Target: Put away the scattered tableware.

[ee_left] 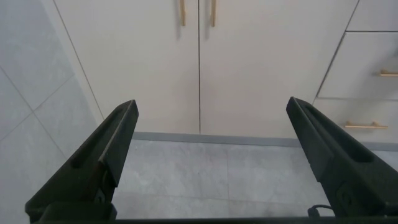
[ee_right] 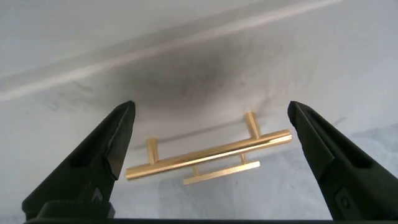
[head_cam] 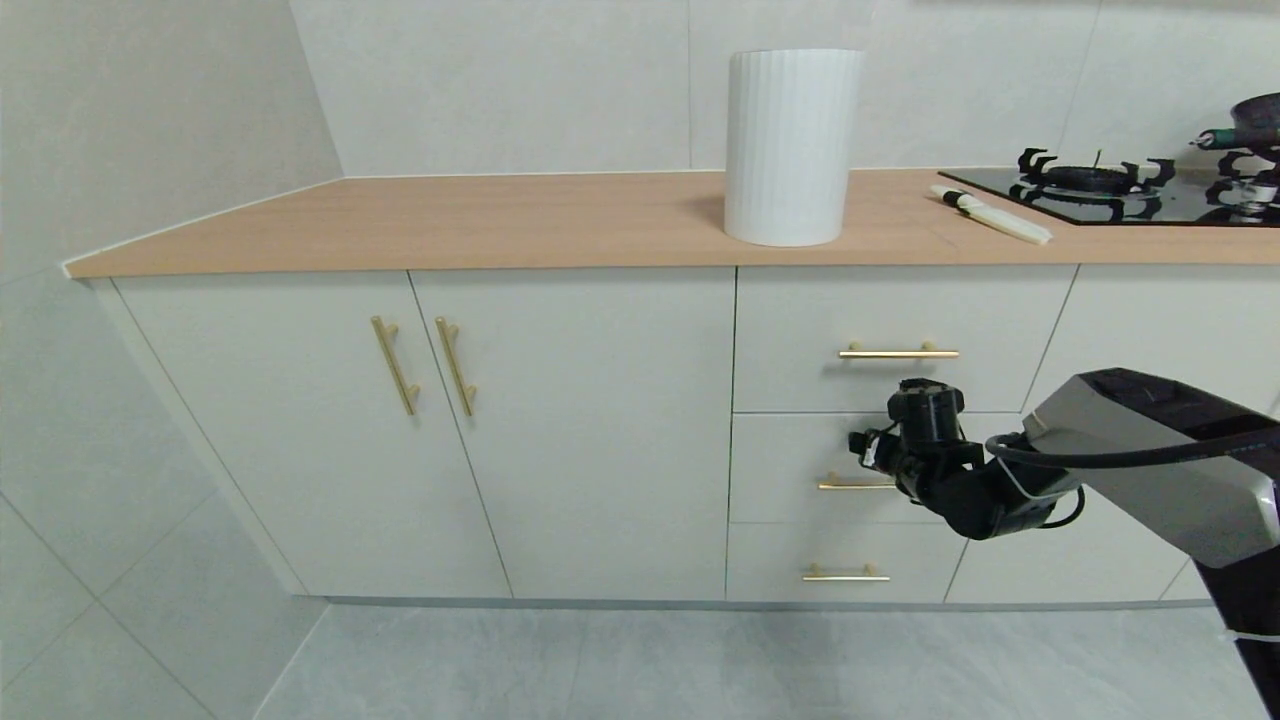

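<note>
Right gripper (head_cam: 872,452) sits right of centre, in the lower half of the head frame. It is close against the stack of three drawers and level with the middle drawer handle (head_cam: 850,486). Through my right wrist camera my fingers (ee_right: 115,140) stand spread wide with nothing held. The brass bar lies ahead in the gap between them, and I cannot tell whether the tips have reached it. All three drawer fronts look flush and shut. Left gripper (ee_left: 211,106) is also spread wide and empty. It hangs low, facing the grey floor (ee_left: 186,174) and the foot of the double cabinet doors (ee_left: 199,62). The tableware is one pale utensil with a dark end (head_cam: 990,213). It lies flat on the wooden counter (head_cam: 450,220) at the upper right of the head frame, just beside the near corner of the black hob (head_cam: 1100,185). It is well apart from both my grippers. A ribbed white cylinder (head_cam: 790,145) stands upright on the counter at upper centre, left of the utensil and not touching it.
</note>
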Robot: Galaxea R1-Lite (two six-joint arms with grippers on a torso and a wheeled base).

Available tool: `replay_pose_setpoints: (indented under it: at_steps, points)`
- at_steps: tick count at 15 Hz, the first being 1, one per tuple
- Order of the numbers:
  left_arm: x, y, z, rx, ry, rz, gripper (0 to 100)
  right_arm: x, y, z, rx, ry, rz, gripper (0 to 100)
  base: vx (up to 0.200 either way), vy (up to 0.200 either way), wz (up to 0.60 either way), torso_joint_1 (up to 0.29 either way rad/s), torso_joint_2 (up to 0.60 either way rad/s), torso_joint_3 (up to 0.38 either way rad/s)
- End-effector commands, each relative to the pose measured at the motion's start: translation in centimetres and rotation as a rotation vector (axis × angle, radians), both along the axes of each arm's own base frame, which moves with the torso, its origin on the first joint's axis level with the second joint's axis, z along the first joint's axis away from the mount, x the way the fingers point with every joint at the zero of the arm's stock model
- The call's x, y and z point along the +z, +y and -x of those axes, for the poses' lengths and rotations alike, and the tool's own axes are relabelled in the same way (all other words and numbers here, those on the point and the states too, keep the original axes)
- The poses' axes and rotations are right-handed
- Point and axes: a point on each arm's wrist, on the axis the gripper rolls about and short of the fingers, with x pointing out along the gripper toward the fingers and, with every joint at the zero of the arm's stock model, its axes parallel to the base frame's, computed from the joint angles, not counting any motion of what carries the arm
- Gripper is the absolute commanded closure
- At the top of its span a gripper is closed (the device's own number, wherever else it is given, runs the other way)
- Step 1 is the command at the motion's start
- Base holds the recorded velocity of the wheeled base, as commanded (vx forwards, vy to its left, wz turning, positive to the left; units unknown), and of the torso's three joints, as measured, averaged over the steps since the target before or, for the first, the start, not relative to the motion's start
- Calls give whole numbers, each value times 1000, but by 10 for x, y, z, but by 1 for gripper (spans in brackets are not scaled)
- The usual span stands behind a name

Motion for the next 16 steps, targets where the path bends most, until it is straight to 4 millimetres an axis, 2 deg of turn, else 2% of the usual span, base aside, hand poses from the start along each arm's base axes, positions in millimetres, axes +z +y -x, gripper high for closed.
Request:
replay_pose_setpoints:
  at_steps: [1,3,5,6,7,10,11,12,13,14,15,16]
  points:
    - [0,0,0,0,0,0,0,0,0,-2,-2,-7,-5,0,0,0,0,0,0,0]
    - [0,0,0,2,0,0,0,1,0,-2,-3,-7,-4,0,0,0,0,0,0,0]
    - [0,0,0,0,0,0,0,11,-1,1,-6,-20,-9,0,0,0,0,0,0,0]
    - [0,0,0,0,0,0,0,14,-2,6,-6,-11,-7,0,0,0,0,0,0,0]
    - [0,0,0,0,0,0,0,30,-3,23,3,-3,-3,0,0,0,0,0,0,0]
    - [0,0,0,2,0,0,0,89,-13,83,21,-37,-5,0,0,0,0,0,0,0]
    - [0,0,0,2,0,0,0,110,-20,109,18,-63,-2,0,0,0,0,0,0,0]
    - [0,0,0,0,0,0,0,135,-29,147,20,-103,2,0,0,0,0,0,0,0]
    - [0,0,0,0,0,0,0,140,-31,155,21,-112,3,0,0,0,0,0,0,0]
    - [0,0,0,0,0,0,0,159,-41,197,29,-157,17,0,0,0,0,0,0,0]
    - [0,0,0,0,0,0,0,172,-57,258,51,-216,81,0,0,0,0,0,0,0]
    - [0,0,0,2,0,0,0,173,-62,275,54,-233,103,0,0,0,0,0,0,0]
